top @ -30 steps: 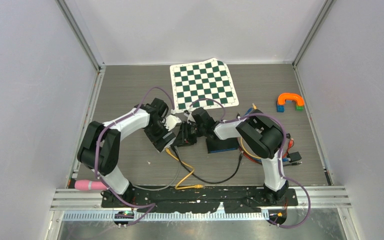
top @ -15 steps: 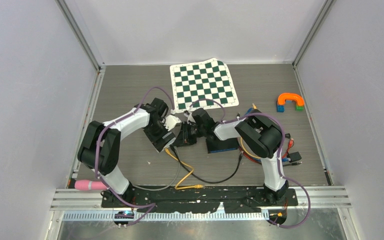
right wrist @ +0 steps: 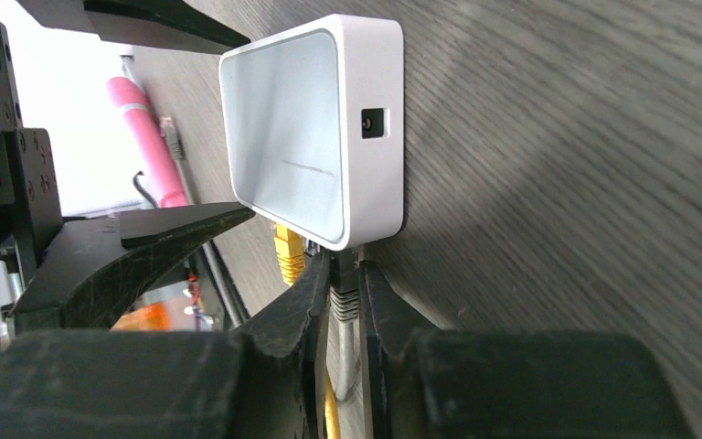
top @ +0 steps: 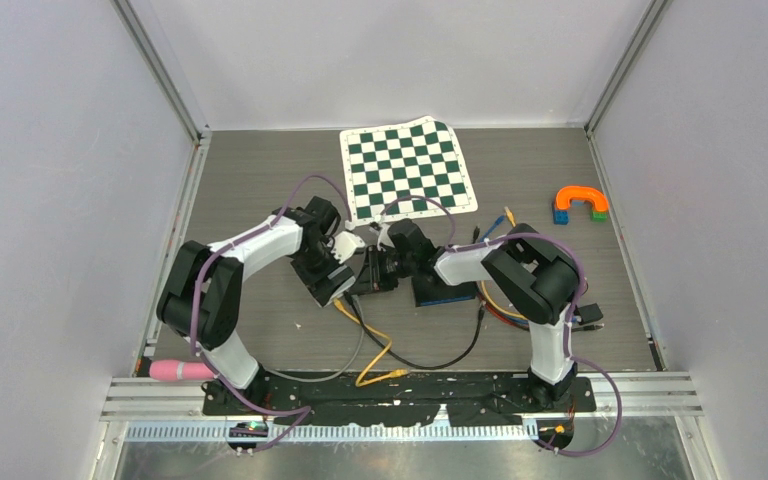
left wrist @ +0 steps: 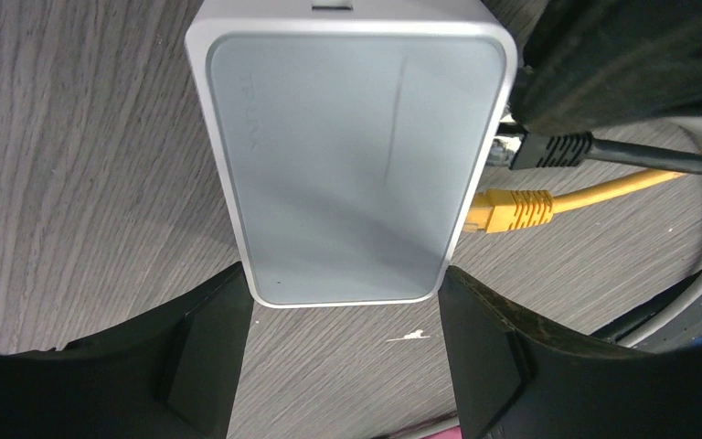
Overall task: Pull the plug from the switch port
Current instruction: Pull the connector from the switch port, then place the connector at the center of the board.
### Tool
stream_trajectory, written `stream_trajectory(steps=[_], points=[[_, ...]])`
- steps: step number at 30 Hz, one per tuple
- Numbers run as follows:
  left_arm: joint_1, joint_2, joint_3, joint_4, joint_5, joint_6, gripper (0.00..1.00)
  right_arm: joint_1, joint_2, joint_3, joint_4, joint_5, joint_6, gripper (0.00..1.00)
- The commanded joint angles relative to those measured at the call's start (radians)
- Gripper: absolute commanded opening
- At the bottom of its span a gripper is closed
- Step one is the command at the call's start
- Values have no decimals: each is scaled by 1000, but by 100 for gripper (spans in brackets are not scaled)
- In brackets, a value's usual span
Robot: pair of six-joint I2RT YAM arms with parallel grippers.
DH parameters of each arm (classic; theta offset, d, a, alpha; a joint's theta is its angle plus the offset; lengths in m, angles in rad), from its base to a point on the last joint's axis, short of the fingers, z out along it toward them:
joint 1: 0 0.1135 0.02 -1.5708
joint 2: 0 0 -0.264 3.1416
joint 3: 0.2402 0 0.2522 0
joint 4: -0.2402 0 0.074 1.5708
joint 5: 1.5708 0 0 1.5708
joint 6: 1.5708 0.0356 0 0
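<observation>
The white switch (left wrist: 347, 155) lies flat on the wood table, also seen in the right wrist view (right wrist: 292, 128). My left gripper (left wrist: 340, 283) is closed on its near end, with a finger (left wrist: 201, 347) against each corner. A black plug (left wrist: 548, 148) sits in a port on the switch's side, beside a yellow plug (left wrist: 512, 210). My right gripper (right wrist: 345, 274) is shut on the grey cable's plug (right wrist: 345, 297), right at the switch's edge. In the top view both grippers (top: 332, 283) (top: 368, 272) meet mid-table and hide most of the switch.
Black and yellow cables (top: 390, 350) trail toward the front edge. A black and blue box (top: 445, 290) sits under the right arm. A checkered mat (top: 407, 168) lies behind, coloured blocks (top: 580, 203) at the far right, and a pink pen (top: 178, 370) at the front left.
</observation>
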Motion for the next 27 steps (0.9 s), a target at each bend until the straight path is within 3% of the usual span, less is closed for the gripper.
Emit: stream_trajectory(steps=[1, 4, 9, 12, 15, 27], points=[[18, 5, 33, 14, -74, -20, 63, 4, -64, -4, -76, -60, -73, 5], [18, 8, 36, 10, -74, -25, 62, 5, -13, -44, 108, -166, 59, 5], [18, 2, 28, 13, -83, -25, 62, 15, -60, -94, 46, -74, 28, 5], [19, 9, 35, 12, -81, -24, 62, 10, -54, -93, 109, -159, 54, 5], [19, 14, 36, 8, -78, -24, 61, 8, -49, -94, 120, -143, 77, 5], [17, -108, -4, 16, -76, 4, 61, -133, -487, -41, -269, 383, -227, 5]])
